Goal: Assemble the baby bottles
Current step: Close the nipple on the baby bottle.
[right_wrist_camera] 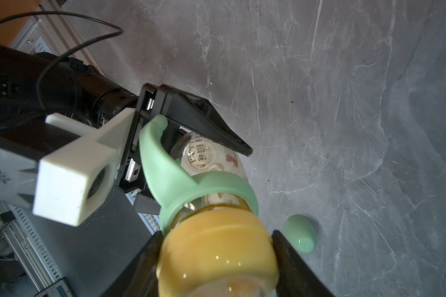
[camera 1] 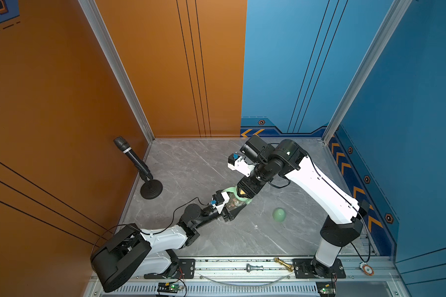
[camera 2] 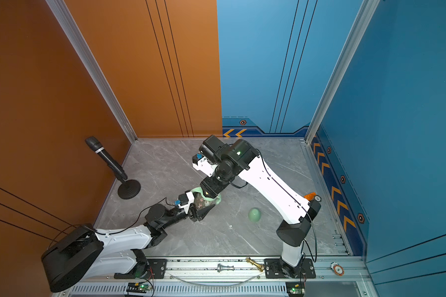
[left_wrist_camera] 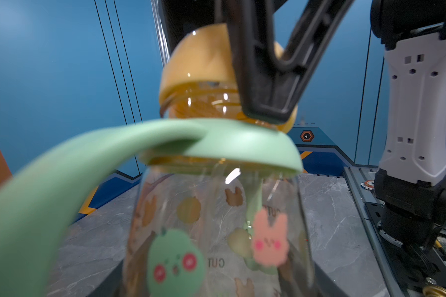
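Right gripper (right_wrist_camera: 216, 234) is clamping the pale yellow collar (left_wrist_camera: 196, 66) from above, over the neck of the bottle (left_wrist_camera: 216, 231). The collar is sitting slightly cocked above the mint-green handled ring (left_wrist_camera: 229, 144). Left gripper (camera 1: 232, 208) is clenching the bottle body, long axis roughly upright. The dome cap (camera 1: 279, 214) is lying on the table (camera 1: 191, 167), apart, nearer the right arm.

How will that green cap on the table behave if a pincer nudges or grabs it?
Likely rolls or skids when nudged: the green cap is a rounded dome lying loose on the smooth table. Probably slippery to pinch, as its glossy skin shows highlights. It looks like a small plastic piece, so it is likely light.
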`<state>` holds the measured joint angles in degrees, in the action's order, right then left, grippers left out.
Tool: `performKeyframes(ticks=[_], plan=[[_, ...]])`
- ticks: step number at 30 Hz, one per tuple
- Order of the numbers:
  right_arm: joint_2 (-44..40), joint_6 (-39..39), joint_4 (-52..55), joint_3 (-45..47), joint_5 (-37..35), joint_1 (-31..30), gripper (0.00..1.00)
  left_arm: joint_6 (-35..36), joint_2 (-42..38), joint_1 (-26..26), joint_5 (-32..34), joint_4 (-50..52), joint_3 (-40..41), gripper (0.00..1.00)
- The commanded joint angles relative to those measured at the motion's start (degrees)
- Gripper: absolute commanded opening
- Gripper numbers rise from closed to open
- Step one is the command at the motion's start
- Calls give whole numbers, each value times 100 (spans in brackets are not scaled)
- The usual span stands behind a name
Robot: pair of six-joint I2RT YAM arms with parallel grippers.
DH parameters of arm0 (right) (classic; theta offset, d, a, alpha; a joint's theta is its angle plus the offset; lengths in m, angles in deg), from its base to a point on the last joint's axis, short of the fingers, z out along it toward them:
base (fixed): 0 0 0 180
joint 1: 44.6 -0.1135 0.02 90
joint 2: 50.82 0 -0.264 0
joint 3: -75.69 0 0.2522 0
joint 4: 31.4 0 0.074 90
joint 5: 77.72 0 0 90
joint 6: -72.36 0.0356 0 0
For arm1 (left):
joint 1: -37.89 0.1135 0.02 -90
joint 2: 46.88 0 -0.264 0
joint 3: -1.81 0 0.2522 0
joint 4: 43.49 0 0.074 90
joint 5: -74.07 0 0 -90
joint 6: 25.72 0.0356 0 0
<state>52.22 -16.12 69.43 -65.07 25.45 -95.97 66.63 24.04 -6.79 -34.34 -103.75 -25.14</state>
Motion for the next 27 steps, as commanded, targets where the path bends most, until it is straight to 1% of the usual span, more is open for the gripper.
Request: performKeyframes(ticks=[1, 3, 7, 12, 13, 16, 19, 20, 23, 27], plan=[[251, -158, -163, 120, 526, -76, 62, 7, -139, -163, -460, -666, -355, 17], [284, -215, -181, 166, 675, -57, 63, -13, -155, -163, -500, -666, -394, 17], [374, -266, -173, 43, 753, -88, 63, -116, -227, -172, -584, -665, -402, 17], [452, -461, -142, -66, 839, -225, 68, -230, -310, -190, -582, -666, -382, 17], [454, -473, -137, -83, 768, -251, 69, -242, -343, -185, -591, -666, -377, 17], [470, -440, -137, -127, 749, -254, 69, -244, -415, -188, -499, -659, -330, 17], [506, -311, -137, -233, 655, -247, 67, -235, -447, -162, -306, -667, -258, 16], [506, -295, -137, -290, 606, -249, 70, -243, -455, -163, -301, -663, -261, 16], [565, -172, -150, -598, 481, -195, 73, -252, -431, -172, -273, -662, -255, 16], [607, -60, -227, -899, 406, -135, 85, -253, -373, -172, -268, -667, -220, 16]])
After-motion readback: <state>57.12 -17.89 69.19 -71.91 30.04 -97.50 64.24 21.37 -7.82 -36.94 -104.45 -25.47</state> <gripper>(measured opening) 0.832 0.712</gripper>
